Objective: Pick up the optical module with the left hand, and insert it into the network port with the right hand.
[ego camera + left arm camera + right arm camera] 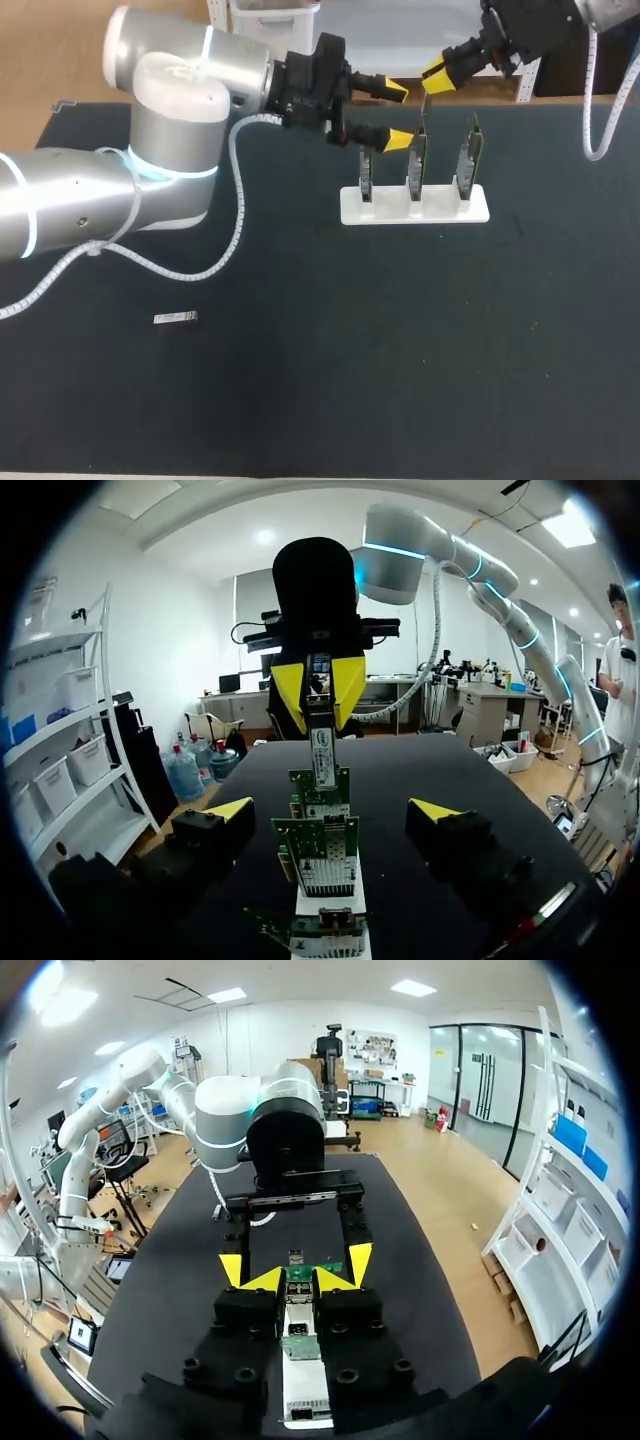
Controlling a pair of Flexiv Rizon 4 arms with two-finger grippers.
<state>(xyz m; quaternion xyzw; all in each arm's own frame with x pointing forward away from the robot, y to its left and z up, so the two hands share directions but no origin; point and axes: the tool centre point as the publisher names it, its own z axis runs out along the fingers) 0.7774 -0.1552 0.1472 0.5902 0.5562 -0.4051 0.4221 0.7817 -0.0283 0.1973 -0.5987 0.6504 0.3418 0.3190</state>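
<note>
The head camera looked down on the table (400, 380) from above and behind, distant enough to hold the whole white stand (415, 205). The wrist cameras sat close over that stand from opposite sides (facing each other), sighting past the left gripper (332, 810) and the right gripper (297, 1278). All three views shared the stand.
</note>
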